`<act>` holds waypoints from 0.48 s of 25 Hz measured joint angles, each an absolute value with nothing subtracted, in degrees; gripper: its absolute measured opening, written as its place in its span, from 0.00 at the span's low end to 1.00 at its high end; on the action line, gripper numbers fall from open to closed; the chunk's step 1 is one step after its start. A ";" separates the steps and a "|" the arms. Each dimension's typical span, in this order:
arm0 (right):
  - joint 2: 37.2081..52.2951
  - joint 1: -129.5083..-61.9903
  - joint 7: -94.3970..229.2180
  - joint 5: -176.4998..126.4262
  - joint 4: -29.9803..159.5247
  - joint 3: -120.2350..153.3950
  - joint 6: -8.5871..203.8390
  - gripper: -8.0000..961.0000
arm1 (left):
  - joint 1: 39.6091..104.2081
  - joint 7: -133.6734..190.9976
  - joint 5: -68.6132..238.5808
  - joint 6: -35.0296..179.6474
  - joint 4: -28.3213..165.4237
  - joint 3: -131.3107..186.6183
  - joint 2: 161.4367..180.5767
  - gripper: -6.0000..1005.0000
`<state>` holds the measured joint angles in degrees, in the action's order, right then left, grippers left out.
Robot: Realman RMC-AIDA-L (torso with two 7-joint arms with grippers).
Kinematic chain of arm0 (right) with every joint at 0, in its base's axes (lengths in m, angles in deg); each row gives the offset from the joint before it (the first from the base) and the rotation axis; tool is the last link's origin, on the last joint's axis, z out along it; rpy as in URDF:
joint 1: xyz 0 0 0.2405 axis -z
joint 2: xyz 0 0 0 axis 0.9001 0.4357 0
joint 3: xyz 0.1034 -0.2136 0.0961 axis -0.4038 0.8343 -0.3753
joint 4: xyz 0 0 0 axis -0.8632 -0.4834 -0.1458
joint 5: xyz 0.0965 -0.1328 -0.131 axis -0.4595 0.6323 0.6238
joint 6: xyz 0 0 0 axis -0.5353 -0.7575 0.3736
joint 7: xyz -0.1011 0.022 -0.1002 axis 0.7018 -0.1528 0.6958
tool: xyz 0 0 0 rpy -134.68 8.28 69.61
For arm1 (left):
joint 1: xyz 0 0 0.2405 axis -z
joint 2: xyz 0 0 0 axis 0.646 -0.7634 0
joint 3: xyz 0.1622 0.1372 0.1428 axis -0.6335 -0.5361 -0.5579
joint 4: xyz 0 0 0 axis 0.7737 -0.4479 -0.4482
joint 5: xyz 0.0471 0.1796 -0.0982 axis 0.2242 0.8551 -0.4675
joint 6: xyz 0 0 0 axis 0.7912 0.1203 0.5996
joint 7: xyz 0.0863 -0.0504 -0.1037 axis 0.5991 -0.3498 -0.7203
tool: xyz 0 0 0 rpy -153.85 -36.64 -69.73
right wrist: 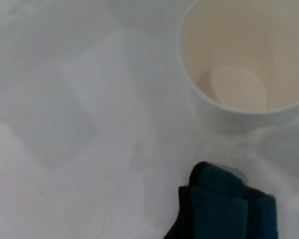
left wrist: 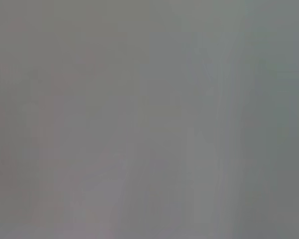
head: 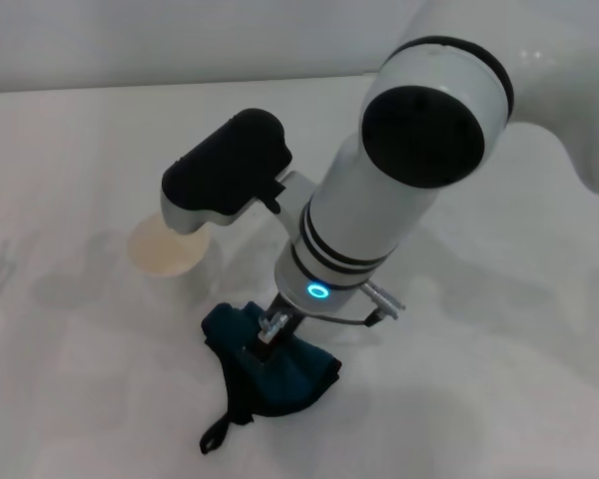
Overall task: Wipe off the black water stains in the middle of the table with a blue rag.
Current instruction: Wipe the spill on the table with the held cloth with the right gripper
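Note:
The blue rag (head: 285, 377) lies bunched on the white table (head: 80, 389) at the front centre, its black loop tag (head: 216, 435) trailing towards me. My right gripper (head: 271, 335) reaches straight down into the top of the rag and is closed on it. The right wrist view shows a corner of the rag (right wrist: 224, 209) on the table (right wrist: 65, 99). The black round stain shows in no view; it may be under the rag or the arm. My left gripper is out of view, and the left wrist view is a plain grey blur.
A white paper cup (head: 166, 249) stands upright just beyond and left of the rag, partly behind the black wrist camera housing (head: 230, 165). It shows empty in the right wrist view (right wrist: 241, 59), close to the rag.

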<state>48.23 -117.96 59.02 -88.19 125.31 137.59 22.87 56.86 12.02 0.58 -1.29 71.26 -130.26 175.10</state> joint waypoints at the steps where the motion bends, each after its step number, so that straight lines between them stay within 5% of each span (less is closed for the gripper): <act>1: 48.23 -118.07 59.01 -88.11 125.48 137.41 22.68 0.08 | 56.77 12.02 0.58 -1.29 71.26 -130.26 175.10 0.88; 12: 48.23 -119.43 55.29 -82.16 123.99 136.70 19.41 0.08 | 56.75 12.02 0.57 -1.29 71.29 -130.26 175.09 0.88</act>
